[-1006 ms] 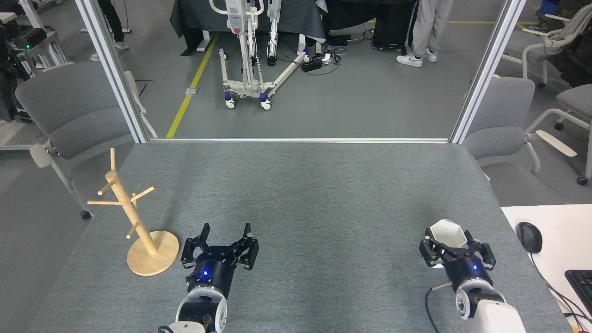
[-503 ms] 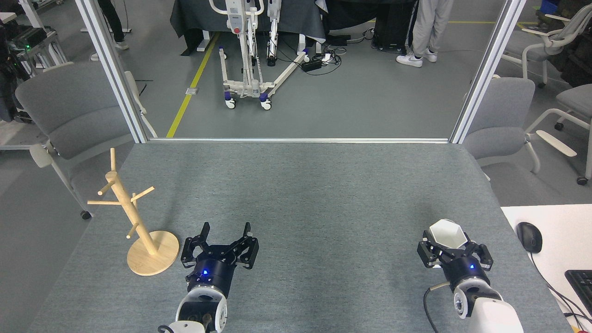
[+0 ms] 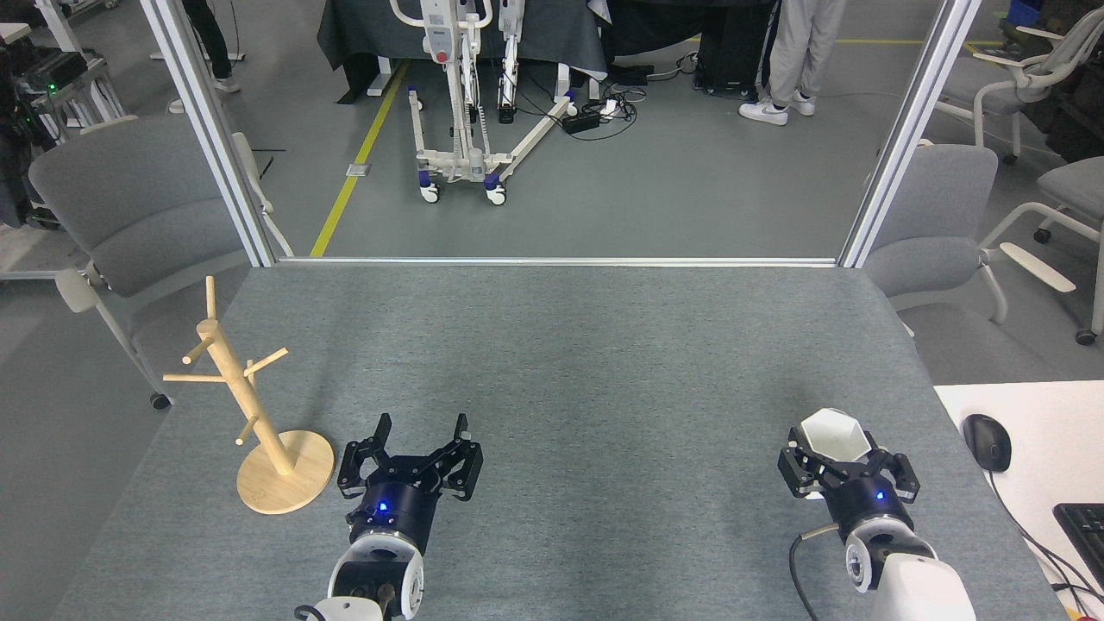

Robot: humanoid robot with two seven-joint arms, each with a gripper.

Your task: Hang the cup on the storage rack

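The white faceted cup [image 3: 833, 435] sits upright at the near right of the grey table, its hexagonal rim facing up and its handle hidden. My right gripper [image 3: 841, 455] is shut on the cup from the near side, with black fingers [image 3: 798, 473] hugging its lower walls. The wooden storage rack [image 3: 250, 404] stands at the near left on its round base, post leaning left, all of its pegs bare. Just right of that base, my left gripper [image 3: 423, 428] is open, its two fingers spread apart with nothing between them.
A white side table [image 3: 1035, 431] with a black mouse [image 3: 987, 442] and a keyboard corner [image 3: 1085, 528] adjoins the right edge. Grey chairs stand off both far corners, behind metal frame posts [image 3: 901, 138]. A person's legs [image 3: 798, 52] stand far back.
My right gripper and the cup have stayed in place. The left arm and the rack have not moved.
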